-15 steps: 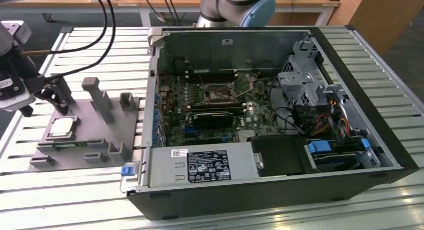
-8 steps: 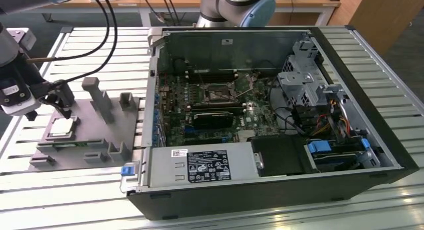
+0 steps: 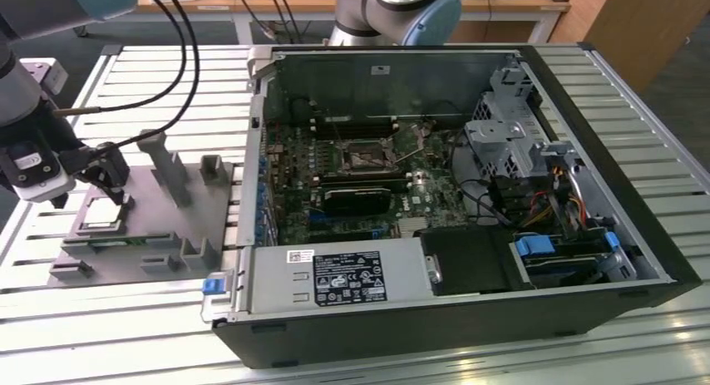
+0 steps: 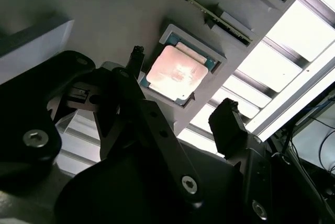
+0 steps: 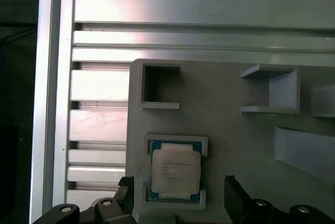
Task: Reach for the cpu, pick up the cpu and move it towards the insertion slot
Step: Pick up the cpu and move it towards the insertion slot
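Sitting flat and lid-up, the cpu [image 5: 175, 170] is in a square pocket of the grey fixture plate [image 5: 235, 145]. The pocket's raised corners keep it squared, presumably for a repeatable grab. The pincer [image 5: 178, 181] is released and hangs just over it, with one finger [image 4: 227, 124] off each opposite edge. I see no contact in either wrist view. My read: the reach is about done and the grasp is not made. In the exterior view the fixture lies on the slatted table [image 3: 145, 69], at roughly 9 o'clock from the open computer case [image 3: 577, 260]. The insertion slot [image 3: 362, 159] sits on the green board inside, well apart from the cpu.
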You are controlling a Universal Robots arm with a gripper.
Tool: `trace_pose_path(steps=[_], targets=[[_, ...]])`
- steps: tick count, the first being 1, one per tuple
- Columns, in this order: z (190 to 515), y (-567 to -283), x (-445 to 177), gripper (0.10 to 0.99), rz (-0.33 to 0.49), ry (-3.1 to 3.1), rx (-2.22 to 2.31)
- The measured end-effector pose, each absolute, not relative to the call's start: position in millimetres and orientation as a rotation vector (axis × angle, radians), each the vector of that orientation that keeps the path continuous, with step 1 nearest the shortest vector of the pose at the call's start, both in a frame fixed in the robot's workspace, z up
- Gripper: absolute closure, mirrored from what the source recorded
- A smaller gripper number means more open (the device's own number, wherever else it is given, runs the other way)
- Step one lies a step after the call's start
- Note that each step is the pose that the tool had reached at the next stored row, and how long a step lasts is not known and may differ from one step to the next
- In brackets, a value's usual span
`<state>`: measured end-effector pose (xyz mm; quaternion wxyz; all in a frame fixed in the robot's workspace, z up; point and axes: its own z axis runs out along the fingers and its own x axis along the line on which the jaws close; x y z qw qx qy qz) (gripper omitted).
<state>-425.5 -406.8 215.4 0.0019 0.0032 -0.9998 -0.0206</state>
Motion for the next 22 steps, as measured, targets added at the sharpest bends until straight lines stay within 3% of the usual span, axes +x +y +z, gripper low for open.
trace_pose_path(steps=[22], targets=[[191,-403,-426,0.310,-0.065,-3.141,-0.027]])
